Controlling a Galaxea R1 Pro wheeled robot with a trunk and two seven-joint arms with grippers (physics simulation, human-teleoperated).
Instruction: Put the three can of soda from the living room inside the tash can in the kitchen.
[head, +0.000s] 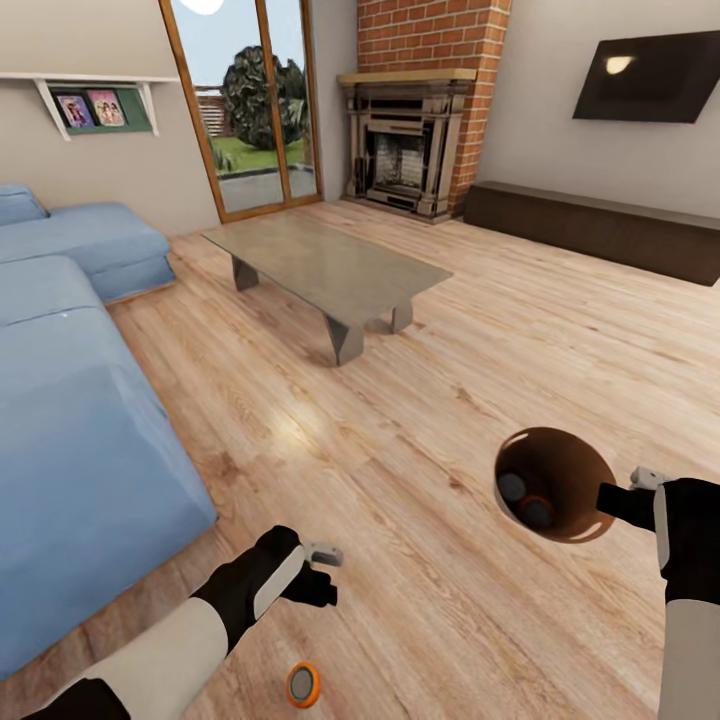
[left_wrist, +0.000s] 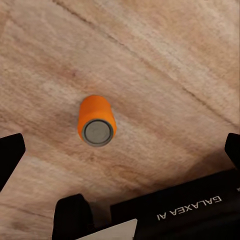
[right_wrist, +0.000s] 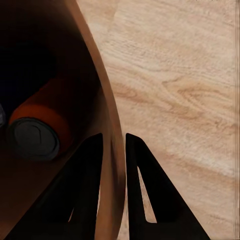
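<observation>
Third soda can (head: 303, 685) stands upright on the wood floor (head: 420, 420), grey top up, orange side showing; in the left wrist view it (left_wrist: 97, 121) sits between the two dark fingertips with clear floor all round it. Left gripper (head: 322, 572) hovers above the can, not touching, fingers spread wide to either side. Trash can (head: 556, 485) is off the floor, held at its rim by the right gripper (head: 628, 497); right wrist view shows the two fingers (right_wrist: 85, 185) pressed together on the bin wall (right_wrist: 107, 125), one inside and one outside. Two cans lie inside the bin, grey ends visible (head: 525, 500); one of them (right_wrist: 37, 130) lies on its side against the dark interior. Judgement: two of three cans are collected, step in hand is pickup of the last one. Next move calls for a straight descent of the left gripper over the can, closing on its orange side, then a lift and carry across to the bin mouth. Risk: a skewed descent could tip the can and set it rolling. Room: open floor around the can on all sides; blue sofa (head: 80, 420) edge lies near the can, beyond the left arm; grey coffee table (head: 330, 265) well apart from the can; bin well apart too, so the transfer path looks unobstructed.
</observation>
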